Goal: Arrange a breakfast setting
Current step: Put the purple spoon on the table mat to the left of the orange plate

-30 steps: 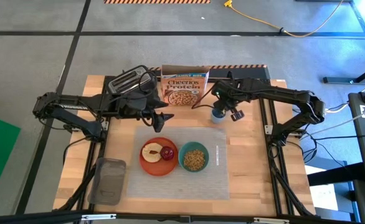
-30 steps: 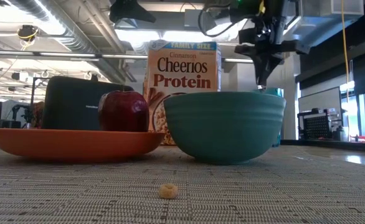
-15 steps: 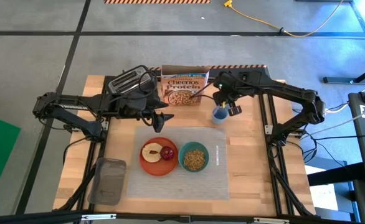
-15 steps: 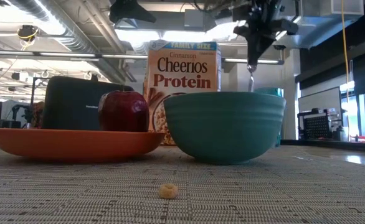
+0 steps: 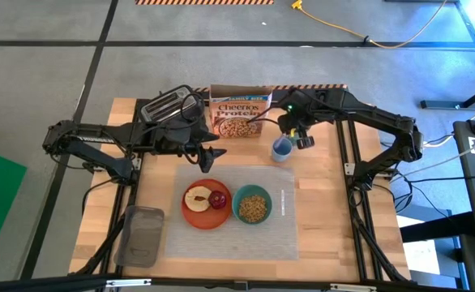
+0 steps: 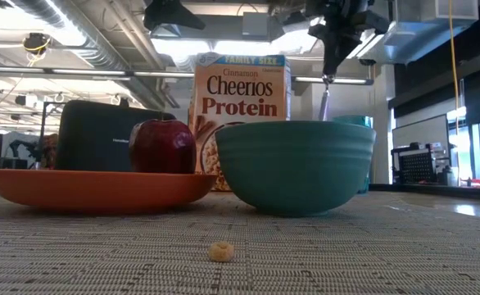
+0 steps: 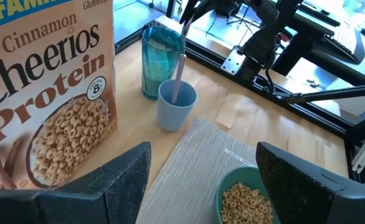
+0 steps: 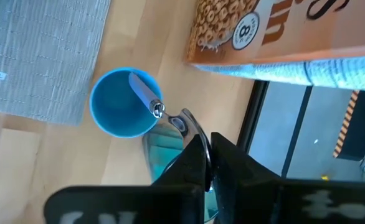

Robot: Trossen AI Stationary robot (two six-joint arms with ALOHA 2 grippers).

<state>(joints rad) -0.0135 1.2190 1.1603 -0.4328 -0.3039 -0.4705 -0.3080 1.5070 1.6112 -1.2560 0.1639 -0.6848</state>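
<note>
We are seeing an orange plate (image 5: pixel 206 204) carrying a dark red apple (image 5: pixel 218 199), a teal bowl (image 5: pixel 253 206) at its three o'clock, a pale grey ribbed placemat (image 5: pixel 274 234), a light blue cup (image 7: pixel 175 104), and an orange-and-white Cheerios box (image 5: pixel 239 115).

high: steeply down at a slant, far, whole table | low: mat level, close in front of teal bowl (image 6: pixel 296 166), faced cereal box (image 6: pixel 241 90) | wrists: near, both caught blue cup (image 7: pixel 176 105), also in high
</note>
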